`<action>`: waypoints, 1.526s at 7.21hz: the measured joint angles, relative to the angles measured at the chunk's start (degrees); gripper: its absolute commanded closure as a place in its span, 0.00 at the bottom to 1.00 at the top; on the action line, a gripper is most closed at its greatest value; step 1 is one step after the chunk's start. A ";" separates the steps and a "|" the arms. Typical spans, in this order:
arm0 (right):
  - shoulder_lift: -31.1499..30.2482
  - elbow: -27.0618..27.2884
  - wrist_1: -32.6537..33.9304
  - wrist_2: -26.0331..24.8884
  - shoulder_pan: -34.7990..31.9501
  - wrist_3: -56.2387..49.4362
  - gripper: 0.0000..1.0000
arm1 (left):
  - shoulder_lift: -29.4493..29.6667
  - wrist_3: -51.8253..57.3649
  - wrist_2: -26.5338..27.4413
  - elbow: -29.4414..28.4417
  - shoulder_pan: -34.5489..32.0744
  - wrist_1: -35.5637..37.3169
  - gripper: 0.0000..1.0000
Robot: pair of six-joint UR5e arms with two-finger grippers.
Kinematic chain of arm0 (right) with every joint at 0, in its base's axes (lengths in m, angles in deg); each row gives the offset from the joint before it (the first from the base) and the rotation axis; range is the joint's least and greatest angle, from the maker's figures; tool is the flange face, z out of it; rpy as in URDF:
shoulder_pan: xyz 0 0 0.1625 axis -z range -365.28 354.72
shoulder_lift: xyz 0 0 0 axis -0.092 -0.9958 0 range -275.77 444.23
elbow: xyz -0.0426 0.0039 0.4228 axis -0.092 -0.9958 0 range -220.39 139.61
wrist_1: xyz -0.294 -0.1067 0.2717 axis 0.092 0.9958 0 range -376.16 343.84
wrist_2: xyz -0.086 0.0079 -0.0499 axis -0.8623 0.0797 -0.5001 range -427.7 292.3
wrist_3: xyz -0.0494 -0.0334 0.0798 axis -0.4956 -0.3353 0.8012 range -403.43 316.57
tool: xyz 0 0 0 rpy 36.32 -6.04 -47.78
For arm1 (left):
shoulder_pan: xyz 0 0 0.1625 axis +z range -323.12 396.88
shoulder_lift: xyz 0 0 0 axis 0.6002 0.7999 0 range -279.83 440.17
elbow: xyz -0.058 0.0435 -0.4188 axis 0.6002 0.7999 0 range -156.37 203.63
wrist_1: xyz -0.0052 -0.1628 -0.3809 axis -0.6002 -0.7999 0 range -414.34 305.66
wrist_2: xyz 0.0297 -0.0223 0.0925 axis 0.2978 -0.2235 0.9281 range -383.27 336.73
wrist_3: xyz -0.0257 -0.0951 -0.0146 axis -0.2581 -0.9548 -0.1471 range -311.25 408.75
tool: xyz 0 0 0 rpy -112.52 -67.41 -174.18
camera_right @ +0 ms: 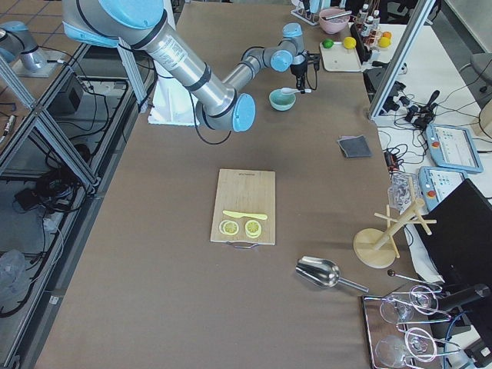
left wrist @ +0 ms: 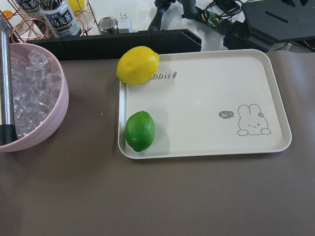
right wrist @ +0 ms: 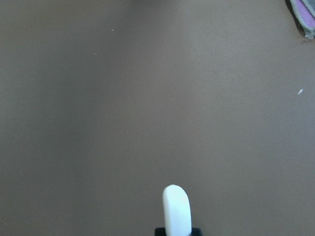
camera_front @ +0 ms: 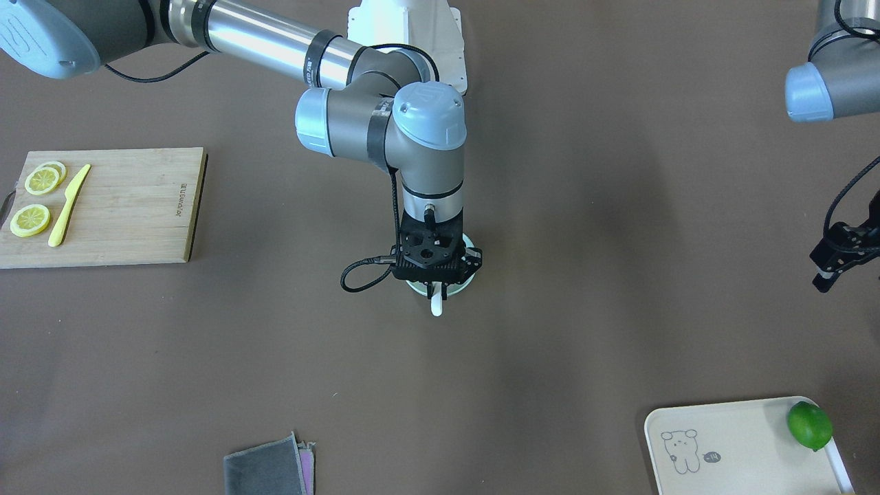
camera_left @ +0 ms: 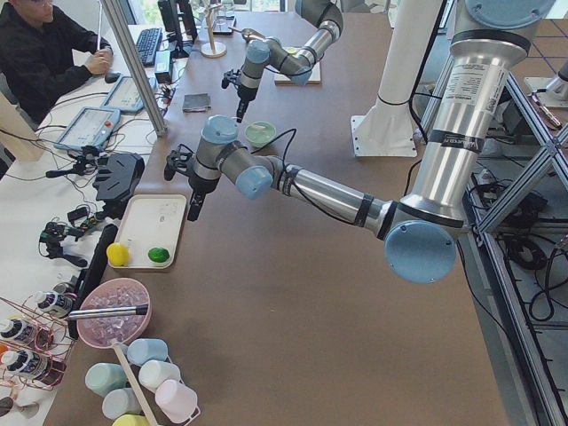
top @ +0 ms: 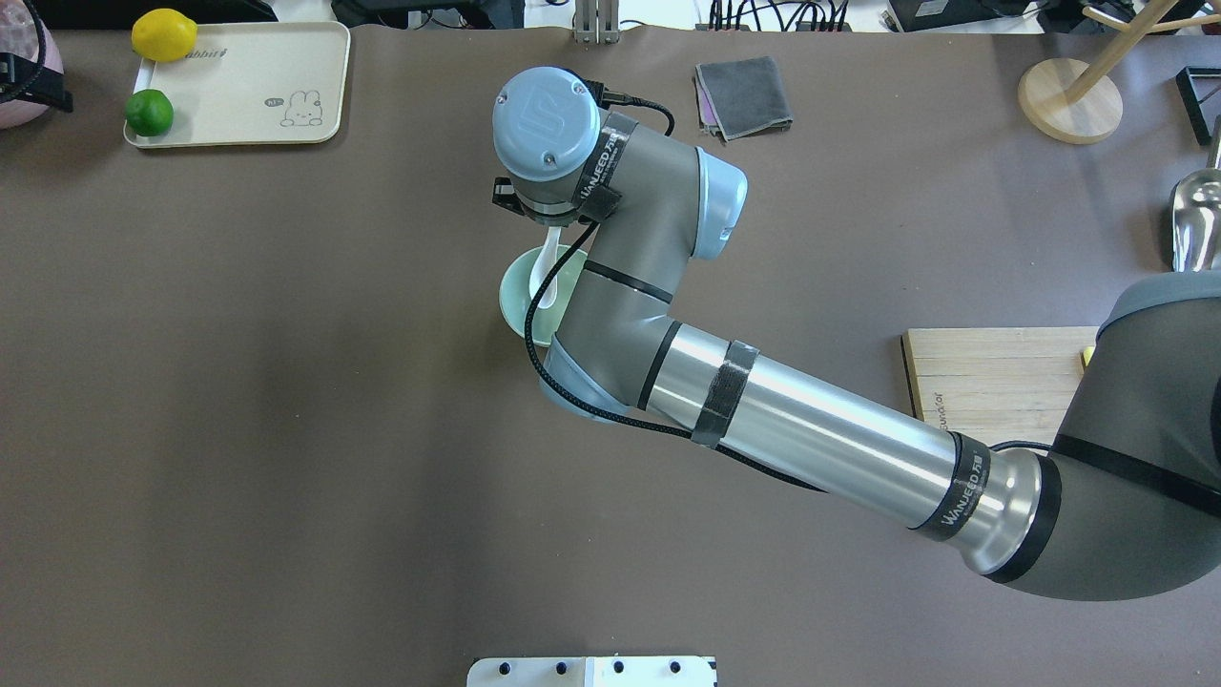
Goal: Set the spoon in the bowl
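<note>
Overhead exterior: my right claw is gripping the glossy white soup spoon over the round mint-green bowl; its overhanging handle is risking a tip-out.

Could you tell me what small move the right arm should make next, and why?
Probably lower slightly, then open the right gripper. It is shut on the handle of the spoon, and the scoop sits over the hollow of the bowl, so letting go there should leave the spoon inside.
</note>
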 measured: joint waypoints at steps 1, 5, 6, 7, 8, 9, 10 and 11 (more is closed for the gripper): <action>-0.22 0.05 -0.05 -1.04 0.64 0.00 0.68 | 0.22 0.00 -0.02 -0.53 -0.02 -0.02 0.02; -4.00 4.81 -1.13 -2.19 0.88 -0.60 0.00 | 0.65 -0.03 -0.03 -0.92 -0.05 -0.04 0.02; -5.46 7.61 -1.01 -1.81 0.31 -0.99 0.00 | 0.73 -0.05 -0.03 -0.93 -0.08 -0.04 0.02; -6.85 10.41 -0.76 -0.43 -1.27 -2.05 0.00 | 0.76 -0.05 -0.09 -0.88 -0.34 -0.04 0.02; -10.52 15.15 -0.68 3.16 -4.74 -4.08 0.00 | 0.71 0.23 -0.21 -0.75 -0.94 -0.06 0.02; -16.58 21.67 -0.83 6.62 -8.38 -6.95 0.00 | 0.49 1.24 -0.22 -0.60 -1.51 -0.15 0.02; -24.67 29.99 -1.19 8.35 -11.27 -10.66 0.00 | -0.15 2.63 -0.15 -0.61 -1.92 -0.39 0.02; -30.87 35.82 -1.36 8.53 -12.88 -12.54 0.00 | -1.22 3.38 -0.08 -0.76 -2.05 -0.59 0.02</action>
